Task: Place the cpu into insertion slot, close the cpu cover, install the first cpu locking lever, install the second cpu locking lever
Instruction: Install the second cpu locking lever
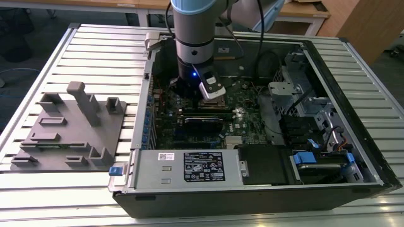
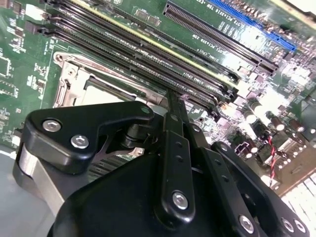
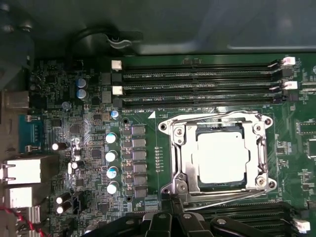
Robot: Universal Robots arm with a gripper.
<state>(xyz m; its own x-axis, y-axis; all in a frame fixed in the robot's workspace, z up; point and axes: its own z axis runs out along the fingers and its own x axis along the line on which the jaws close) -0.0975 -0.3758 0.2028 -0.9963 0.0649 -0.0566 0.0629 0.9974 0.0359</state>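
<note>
Showing cpu (image 3: 221,160) seated under cpu cover (image 3: 178,148).

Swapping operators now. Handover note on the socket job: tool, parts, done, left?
Tool: low over the green motherboard at the socket's edge; fingers shut, holding nothing.
Pale silvery square cpu: seated in the square metal-rimmed insertion slot.
Thin silvery metal cpu cover frame: lies down flat around the chip, which shows through its window.
Done: chip placed, cover looks closed.
Left: I can't tell if either locking lever is latched; check both.
</note>
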